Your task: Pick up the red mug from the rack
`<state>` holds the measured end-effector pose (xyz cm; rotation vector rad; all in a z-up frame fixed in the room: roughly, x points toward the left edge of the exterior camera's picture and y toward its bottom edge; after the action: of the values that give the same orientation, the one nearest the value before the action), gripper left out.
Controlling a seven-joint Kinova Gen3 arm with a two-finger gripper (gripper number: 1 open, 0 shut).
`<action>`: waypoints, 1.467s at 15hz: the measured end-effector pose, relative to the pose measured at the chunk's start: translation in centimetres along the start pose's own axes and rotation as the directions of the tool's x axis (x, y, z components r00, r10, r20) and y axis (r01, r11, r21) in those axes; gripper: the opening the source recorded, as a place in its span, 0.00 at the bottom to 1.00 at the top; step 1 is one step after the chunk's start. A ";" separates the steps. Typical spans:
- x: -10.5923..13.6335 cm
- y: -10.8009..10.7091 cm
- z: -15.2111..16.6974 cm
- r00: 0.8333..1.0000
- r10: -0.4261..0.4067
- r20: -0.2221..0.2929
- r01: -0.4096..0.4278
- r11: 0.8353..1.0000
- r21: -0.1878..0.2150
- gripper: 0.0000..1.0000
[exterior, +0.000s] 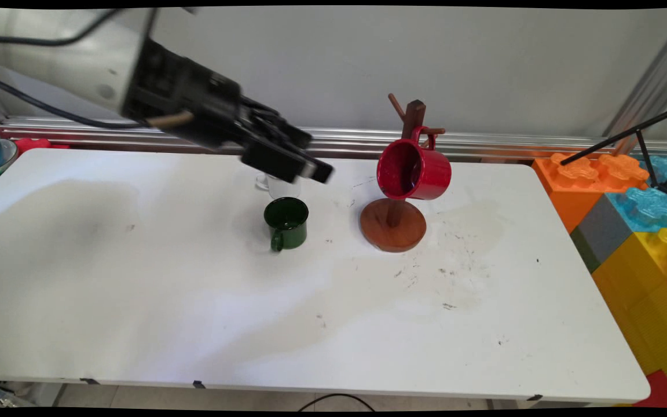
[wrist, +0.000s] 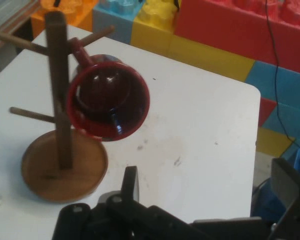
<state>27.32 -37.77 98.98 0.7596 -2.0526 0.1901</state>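
Three mugs share the white table [exterior: 136, 301]: a red mug [exterior: 414, 171] hangs by its handle from a peg of the wooden mug tree [exterior: 394, 223]; a green mug [exterior: 286, 223] stands upright left of it, a white mug [exterior: 280, 186] just behind; the gripper [exterior: 304, 165], fingers spread and holding nothing, hovers above the white mug, apart from the tree; coloured blocks [exterior: 634, 208] flank the table's right end.

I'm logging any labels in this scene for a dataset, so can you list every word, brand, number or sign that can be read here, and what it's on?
None can be read in either view.
Red mug, green mug, white mug: no print showing.
Wooden mug tree: plain.
Toy blocks: moulded studs only, no lettering.
End effector and arm: no legible marking.
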 end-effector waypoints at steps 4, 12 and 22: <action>0.5 1.0 4.8 1.000 0.009 -0.018 -0.009 1.000 0.014 1.00; 1.2 0.4 13.9 0.999 0.004 -0.035 -0.002 0.998 0.060 1.00; 0.5 -0.1 19.4 1.000 -0.010 -0.030 0.013 0.996 0.091 1.00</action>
<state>13.39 -46.04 88.24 0.8196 -2.0228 0.2889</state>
